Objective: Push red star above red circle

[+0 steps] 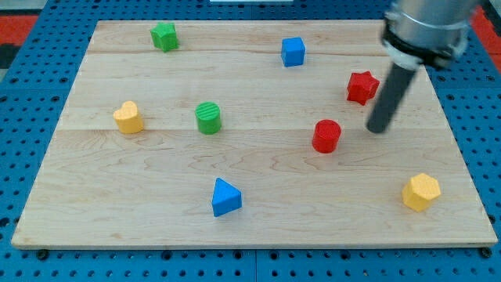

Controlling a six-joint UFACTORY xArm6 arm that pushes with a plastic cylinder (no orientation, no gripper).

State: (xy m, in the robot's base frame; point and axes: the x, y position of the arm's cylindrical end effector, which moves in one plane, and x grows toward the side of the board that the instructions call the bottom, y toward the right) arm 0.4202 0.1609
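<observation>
The red star point(362, 86) lies on the wooden board at the view's upper right. The red circle point(326, 135) stands below and to the left of it, a short gap apart. My tip point(378, 128) is moving low over the board just below and to the right of the red star, and to the right of the red circle. It touches neither block that I can see.
A blue cube point(293, 52) is at the top centre, a green star point(164, 36) at the top left, a green cylinder point(208, 117) and a yellow heart point(127, 117) at mid left, a blue triangle point(225, 197) at the bottom centre, a yellow hexagon point(421, 192) at the bottom right.
</observation>
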